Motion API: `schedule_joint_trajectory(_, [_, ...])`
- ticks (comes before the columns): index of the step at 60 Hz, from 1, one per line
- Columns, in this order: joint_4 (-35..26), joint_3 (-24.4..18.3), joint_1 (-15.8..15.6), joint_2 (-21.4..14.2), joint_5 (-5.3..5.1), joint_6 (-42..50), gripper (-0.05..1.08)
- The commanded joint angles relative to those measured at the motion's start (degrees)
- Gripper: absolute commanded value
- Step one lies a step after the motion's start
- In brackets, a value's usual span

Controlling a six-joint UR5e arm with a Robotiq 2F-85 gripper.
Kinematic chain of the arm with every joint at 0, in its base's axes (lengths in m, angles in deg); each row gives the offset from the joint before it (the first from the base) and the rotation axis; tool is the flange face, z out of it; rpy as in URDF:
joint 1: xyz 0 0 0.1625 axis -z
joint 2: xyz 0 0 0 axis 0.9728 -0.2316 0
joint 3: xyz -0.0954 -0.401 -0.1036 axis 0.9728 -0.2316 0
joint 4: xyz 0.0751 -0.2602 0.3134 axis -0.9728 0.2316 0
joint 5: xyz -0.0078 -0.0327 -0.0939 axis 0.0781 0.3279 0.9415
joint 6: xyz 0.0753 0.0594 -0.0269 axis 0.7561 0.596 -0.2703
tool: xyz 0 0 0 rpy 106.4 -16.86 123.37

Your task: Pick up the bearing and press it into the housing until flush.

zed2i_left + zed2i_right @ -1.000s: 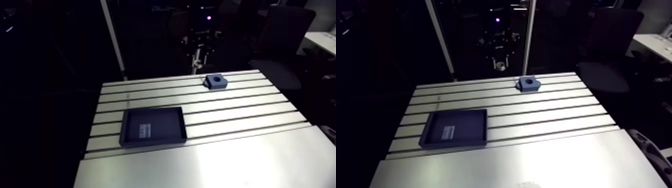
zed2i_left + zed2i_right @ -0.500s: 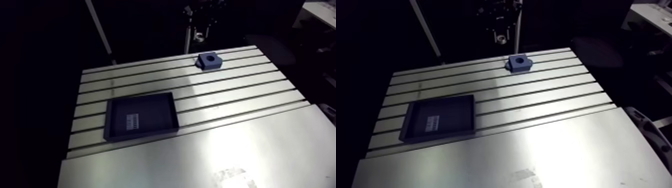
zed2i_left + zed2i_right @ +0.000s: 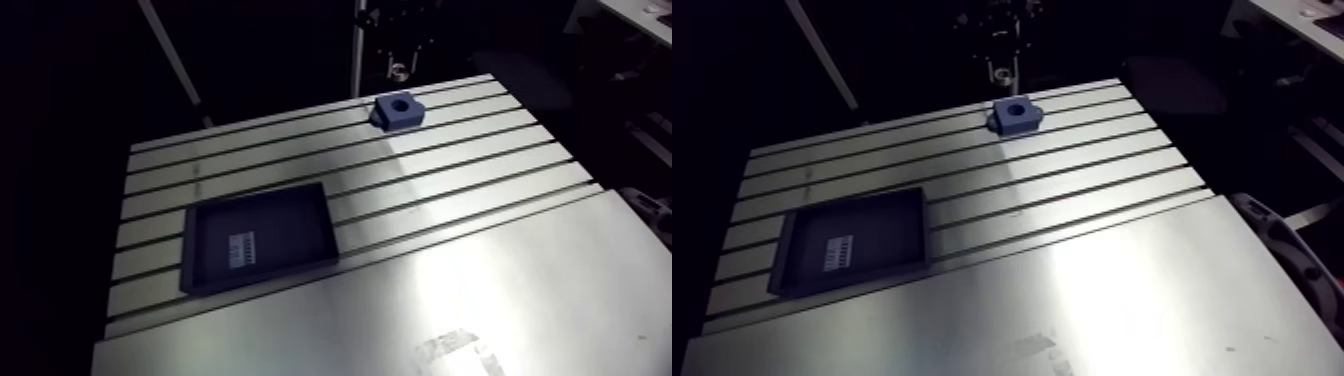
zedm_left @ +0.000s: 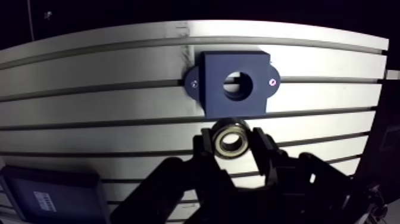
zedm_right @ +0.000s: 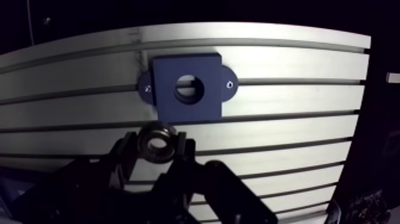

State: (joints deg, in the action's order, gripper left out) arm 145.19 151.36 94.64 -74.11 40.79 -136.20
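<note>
- The jaws are pinching the bearing (image 4: 232, 142): in the wrist view the metal ring sits clamped between them by its outer rim, one jaw on each side.
- The bearing shows its open face to the wrist camera, ring and centre hole both plain. I judge its axis to run roughly along the line of sight, down toward the desk (image 3: 480, 290).
- The blue housing (image 4: 233, 84) lies flat on the slotted desk with its round bore (image 4: 238, 85) facing up. It has a small ear with a screw on each of two opposite sides.
- The relation that matters: the housing is ahead of the jaws, apart from the bearing, with no strip of bare desk showing between them. The bore is nearly in line with the ring, and the two eyes disagree a little on the sideways offset.
- How high the bearing hangs above the desk cannot be read from these views.
- Judged step: bearing is in hand, and the carry to the bore is not yet done. The next move calls for going forward until ring and bore are concentric, then straight down.
- Risk: a tilted ring could jam on the bore's edge.
- In the arm view the housing (image 3: 398, 110) is near the desk's far edge, well apart from a dark shallow tray (image 3: 258, 247) with a small label inside.
</note>
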Motion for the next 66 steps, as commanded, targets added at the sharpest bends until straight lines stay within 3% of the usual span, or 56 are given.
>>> schedule_joint_trajectory(1, [0.18, 0.22, 0.93, 1.22, -0.01, -0.92, 0.77])
schedule_joint_trajectory(66, [2.29, -1.80, 2.02, 6.80, -0.02, -1.03, 0.77])
